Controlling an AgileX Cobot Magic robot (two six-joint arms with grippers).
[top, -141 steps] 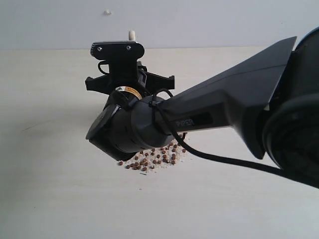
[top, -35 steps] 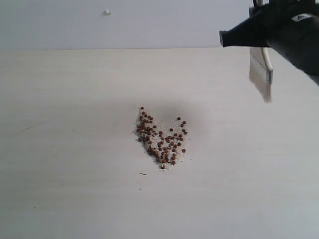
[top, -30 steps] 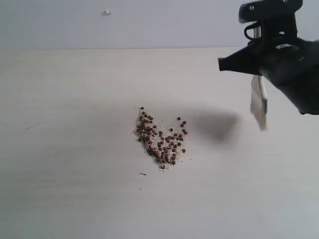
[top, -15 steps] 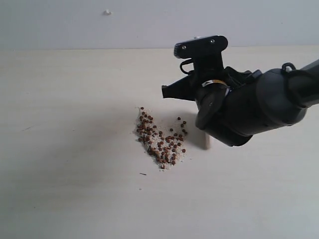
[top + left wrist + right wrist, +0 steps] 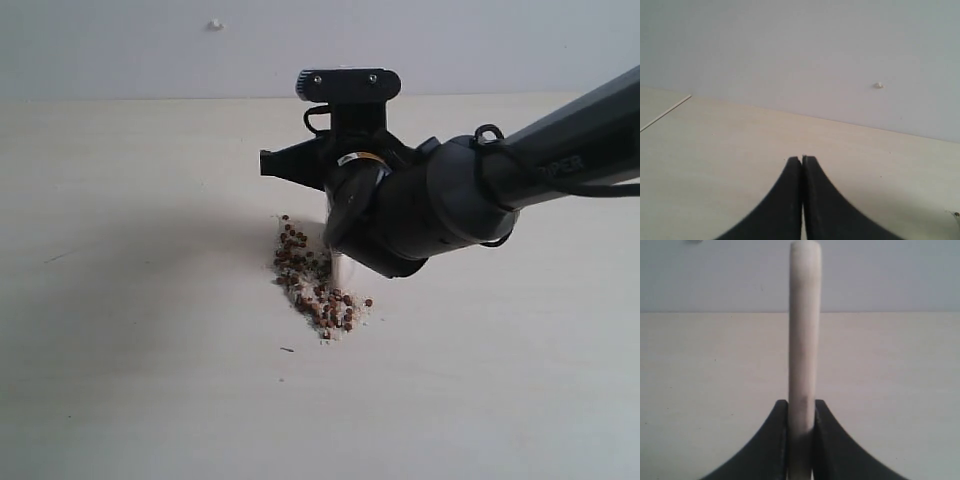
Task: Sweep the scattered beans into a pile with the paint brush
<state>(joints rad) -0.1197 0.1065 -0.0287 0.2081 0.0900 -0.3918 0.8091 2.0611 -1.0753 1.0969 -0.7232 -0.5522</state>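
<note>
Now that right arm has swung in from far right of pile (image 5: 330, 305), paint brush (image 5: 340, 268) stands at pile's right edge, bristles down among beans (image 5: 295, 250). Strays right of pile no longer showing (swept in, or hidden by arm). Right jaws pinching brush handle; left jaws pressed together, empty. Gathering looks nearly done.

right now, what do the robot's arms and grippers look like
The right arm is matte dark grey with a bulbous rounded wrist, pale lettering on its link, a looped black cable and a small yellow label. The right gripper and left gripper are black, curving to narrow tips.
</note>
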